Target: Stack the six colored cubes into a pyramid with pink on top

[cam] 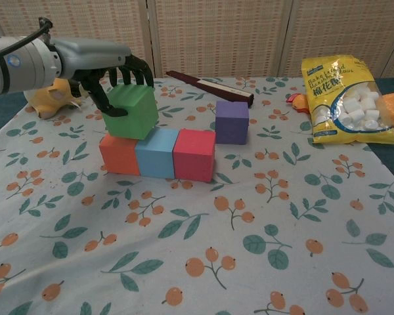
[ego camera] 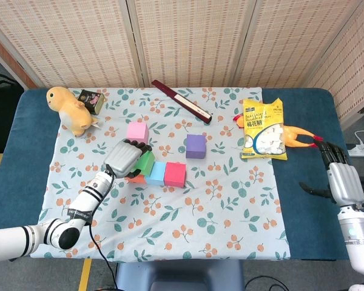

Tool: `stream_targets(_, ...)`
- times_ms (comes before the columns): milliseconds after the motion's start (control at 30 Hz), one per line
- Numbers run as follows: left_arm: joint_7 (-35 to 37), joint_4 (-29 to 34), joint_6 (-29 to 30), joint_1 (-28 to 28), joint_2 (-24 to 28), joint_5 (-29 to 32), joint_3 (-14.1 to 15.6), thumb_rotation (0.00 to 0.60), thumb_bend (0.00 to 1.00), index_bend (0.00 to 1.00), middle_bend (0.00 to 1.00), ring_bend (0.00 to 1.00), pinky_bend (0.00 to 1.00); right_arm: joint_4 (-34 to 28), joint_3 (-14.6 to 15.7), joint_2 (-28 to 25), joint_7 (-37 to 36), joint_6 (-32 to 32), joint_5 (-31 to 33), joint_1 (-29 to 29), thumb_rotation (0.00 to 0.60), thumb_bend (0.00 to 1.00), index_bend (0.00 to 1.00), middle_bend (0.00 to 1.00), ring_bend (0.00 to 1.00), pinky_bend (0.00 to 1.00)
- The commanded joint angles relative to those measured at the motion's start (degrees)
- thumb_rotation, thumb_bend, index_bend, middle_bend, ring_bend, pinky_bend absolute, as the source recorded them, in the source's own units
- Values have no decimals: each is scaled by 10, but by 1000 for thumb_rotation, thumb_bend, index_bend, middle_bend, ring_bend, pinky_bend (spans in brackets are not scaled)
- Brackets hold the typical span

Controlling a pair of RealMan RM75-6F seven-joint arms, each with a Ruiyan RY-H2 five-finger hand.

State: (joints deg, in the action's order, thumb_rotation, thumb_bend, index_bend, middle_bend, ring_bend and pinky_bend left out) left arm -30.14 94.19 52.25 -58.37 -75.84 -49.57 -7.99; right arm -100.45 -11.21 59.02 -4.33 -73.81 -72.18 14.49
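Observation:
A row of orange cube [cam: 118, 155], light blue cube [cam: 156, 153] and red cube [cam: 194, 154] stands on the flowered cloth. My left hand [cam: 111, 69] grips the green cube [cam: 132, 110] from above, tilted, over the seam between orange and blue; in the head view the left hand [ego camera: 125, 159] covers most of the green cube [ego camera: 146, 163]. The purple cube [cam: 232, 122] stands just behind the red one. The pink cube [ego camera: 137, 132] sits farther back. My right hand [ego camera: 340, 176] hovers with fingers apart over the blue table edge, holding nothing.
A marshmallow bag [ego camera: 263, 129] and a rubber chicken [ego camera: 300, 136] lie at the right. A dark red stick [ego camera: 181, 101] lies at the back, a plush toy [ego camera: 71, 110] and small box [ego camera: 91, 101] at the back left. The cloth's front half [ego camera: 188, 218] is bare.

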Motion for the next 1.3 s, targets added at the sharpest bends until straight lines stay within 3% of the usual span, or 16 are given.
stream_targets(33,-31,16,25,-2,-7,29,-1,600,348,410,401,353,357,1,0,0,-1,-1,-1,-1,600,78,0,67,0,0)
stream_targets(367,-89,46,57,-18,-21,106,-9,600,351,413,409,364,396,4,1,-1,-6,1,0,-3,600,79,0,67,0,0)
stream_targets(1300,-135,49,93,-33,-54,152,-12,600,349,409,401,364,409,14,2,0,-15,8,2,-4,600,78,0,67,0,0)
